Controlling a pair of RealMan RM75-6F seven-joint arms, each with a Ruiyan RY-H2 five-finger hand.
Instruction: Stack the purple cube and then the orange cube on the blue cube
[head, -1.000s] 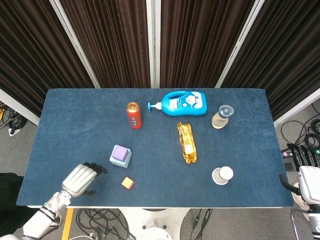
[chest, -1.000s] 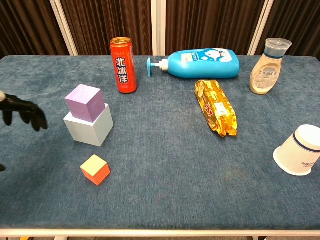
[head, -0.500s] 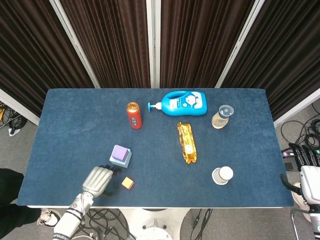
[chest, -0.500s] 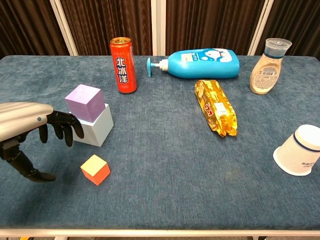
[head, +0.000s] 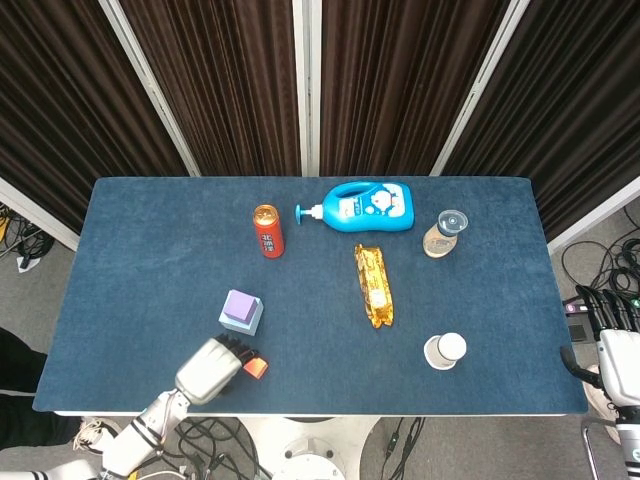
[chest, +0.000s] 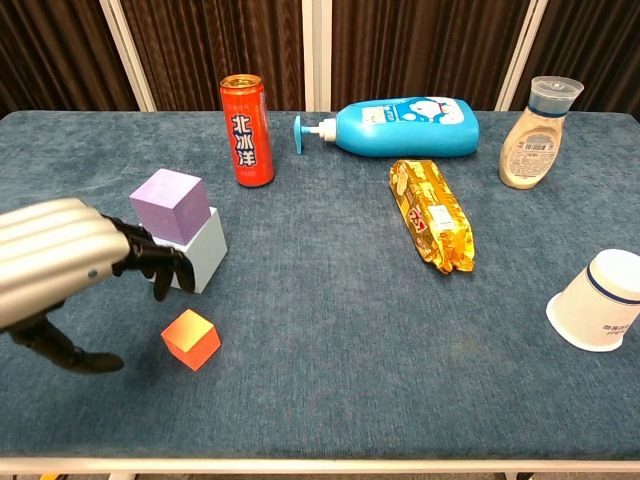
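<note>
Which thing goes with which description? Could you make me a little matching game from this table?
Things:
1. purple cube
2. orange cube
3. red can
4. blue pump bottle

Descriptions:
A. lying on its side at the far edge
B. standing upright
C. resting on top of the blue cube
D. alone on the cloth, just beside the fingers of the left hand

Pairs: 1-C, 2-D, 3-B, 4-A

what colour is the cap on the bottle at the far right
Clear bluish-grey cap, clearest in the chest view.
</note>
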